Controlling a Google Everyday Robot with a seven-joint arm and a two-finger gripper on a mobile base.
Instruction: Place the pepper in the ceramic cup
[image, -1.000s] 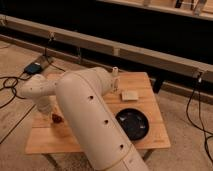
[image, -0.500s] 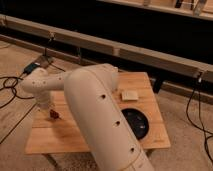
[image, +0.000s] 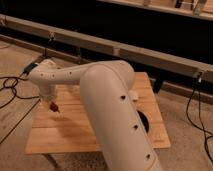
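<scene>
The gripper (image: 51, 101), low over the desk (image: 75, 135), is closed on the pepper (image: 53, 106) at its tip, so the carry seems begun, and next it must find the ceramic cup, out of sight, perhaps behind the arm (image: 115, 110).

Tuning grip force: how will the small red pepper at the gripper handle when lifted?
The pepper looks tiny against the gripper, over the left of the wooden table, so probably very light. Small and rounded, it may slip or roll on that flat top.
</scene>
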